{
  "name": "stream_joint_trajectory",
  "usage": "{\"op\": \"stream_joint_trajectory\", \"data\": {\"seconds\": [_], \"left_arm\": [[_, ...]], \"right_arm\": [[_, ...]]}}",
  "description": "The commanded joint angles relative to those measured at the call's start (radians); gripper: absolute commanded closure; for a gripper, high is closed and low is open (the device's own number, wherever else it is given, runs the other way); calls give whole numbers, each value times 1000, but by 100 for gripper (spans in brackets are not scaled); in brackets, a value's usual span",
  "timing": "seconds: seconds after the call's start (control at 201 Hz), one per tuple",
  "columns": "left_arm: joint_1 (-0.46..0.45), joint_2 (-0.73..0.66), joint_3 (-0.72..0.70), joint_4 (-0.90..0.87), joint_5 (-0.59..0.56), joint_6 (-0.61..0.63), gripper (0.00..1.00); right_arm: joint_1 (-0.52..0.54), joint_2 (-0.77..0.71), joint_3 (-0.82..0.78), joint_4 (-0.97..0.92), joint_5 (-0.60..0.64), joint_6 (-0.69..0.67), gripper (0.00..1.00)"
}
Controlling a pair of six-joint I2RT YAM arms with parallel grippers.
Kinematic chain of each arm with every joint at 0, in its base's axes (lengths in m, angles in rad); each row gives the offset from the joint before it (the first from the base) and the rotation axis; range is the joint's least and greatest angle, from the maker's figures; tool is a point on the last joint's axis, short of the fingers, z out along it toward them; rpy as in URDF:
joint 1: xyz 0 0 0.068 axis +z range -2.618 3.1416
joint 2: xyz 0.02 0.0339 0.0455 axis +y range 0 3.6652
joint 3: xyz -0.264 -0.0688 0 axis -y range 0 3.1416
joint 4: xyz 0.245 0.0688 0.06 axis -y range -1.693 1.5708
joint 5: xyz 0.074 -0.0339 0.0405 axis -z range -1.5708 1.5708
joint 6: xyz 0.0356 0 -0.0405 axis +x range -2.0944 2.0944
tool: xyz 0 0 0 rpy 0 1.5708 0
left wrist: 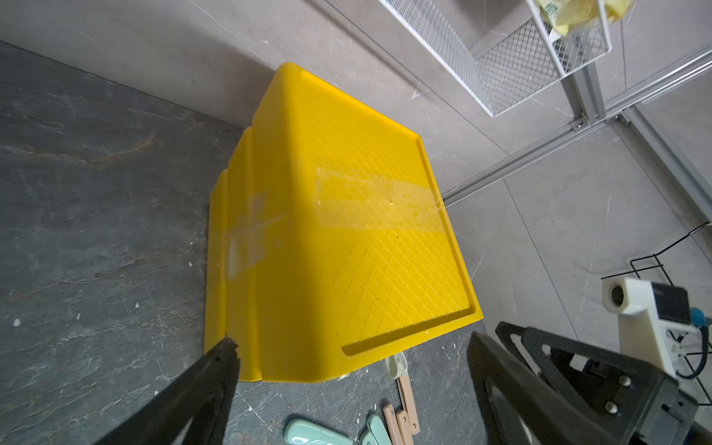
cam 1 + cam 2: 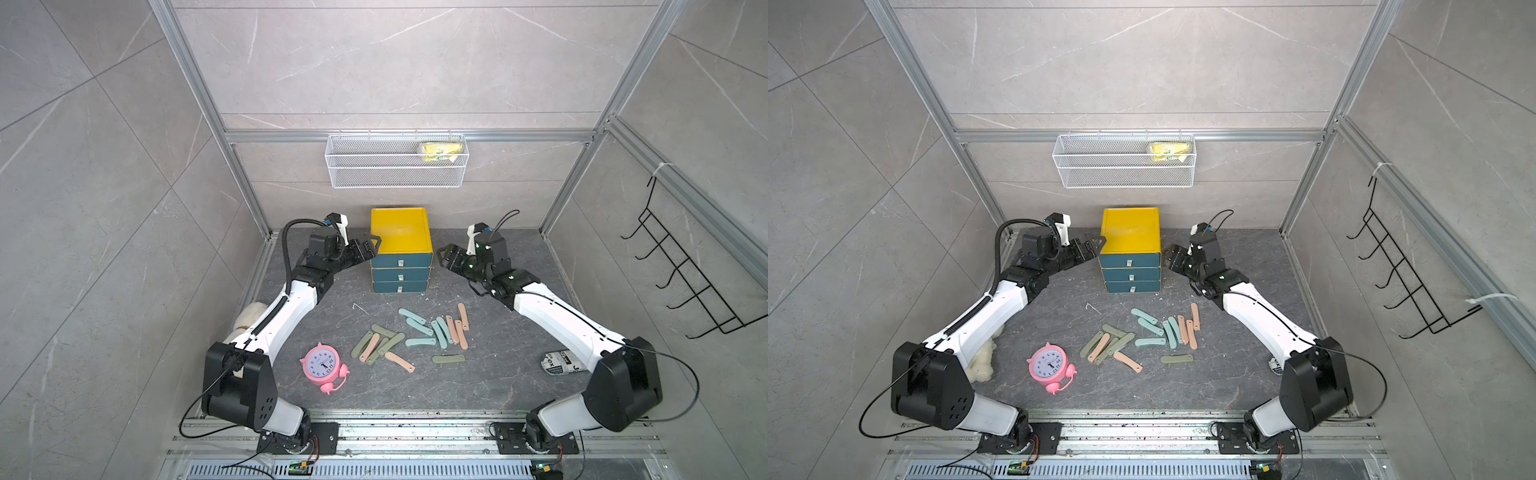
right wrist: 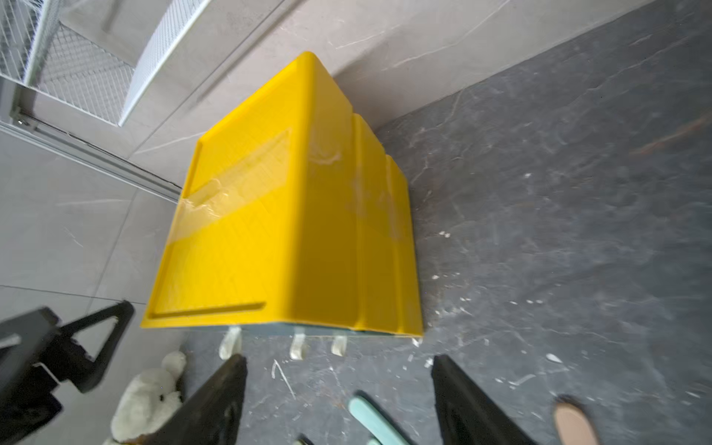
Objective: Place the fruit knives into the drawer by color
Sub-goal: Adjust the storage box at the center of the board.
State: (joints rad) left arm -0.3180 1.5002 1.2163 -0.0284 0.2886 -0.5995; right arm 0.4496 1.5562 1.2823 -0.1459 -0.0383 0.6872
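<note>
The drawer (image 2: 401,230) (image 2: 1130,232) is a yellow chest at the back middle with three dark teal fronts (image 2: 401,259), all pushed in. Fruit knives in pink (image 2: 400,360), olive (image 2: 448,358) and teal (image 2: 419,341) lie loose on the dark tabletop in front of it. My left gripper (image 2: 372,248) (image 1: 352,343) is open, right beside the chest's upper left edge. My right gripper (image 2: 441,257) (image 3: 339,362) is open, just off its right side. Neither holds anything. The wrist views show the yellow case (image 1: 346,231) (image 3: 269,231) and a few knives (image 1: 312,433) (image 3: 370,416).
A pink alarm clock (image 2: 322,365) stands front left of the knives. A white plush toy (image 2: 249,316) lies under the left arm and a patterned pouch (image 2: 559,362) by the right arm. A white mesh basket (image 2: 395,160) hangs on the back wall; a black wire rack (image 2: 685,270) hangs at right.
</note>
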Motion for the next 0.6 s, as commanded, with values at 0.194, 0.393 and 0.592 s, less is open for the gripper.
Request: {"op": "stream_joint_trajectory", "data": {"seconds": [0.194, 0.393, 0.592], "left_arm": [[-10, 92, 133, -98, -59, 106, 13], [-11, 151, 189, -146, -53, 131, 19], [-10, 154, 185, -172, -50, 134, 24]], "right_arm": [[43, 166, 222, -133, 117, 127, 20], [44, 229, 271, -158, 90, 191, 21], [47, 320, 372, -156, -6, 151, 23]]}}
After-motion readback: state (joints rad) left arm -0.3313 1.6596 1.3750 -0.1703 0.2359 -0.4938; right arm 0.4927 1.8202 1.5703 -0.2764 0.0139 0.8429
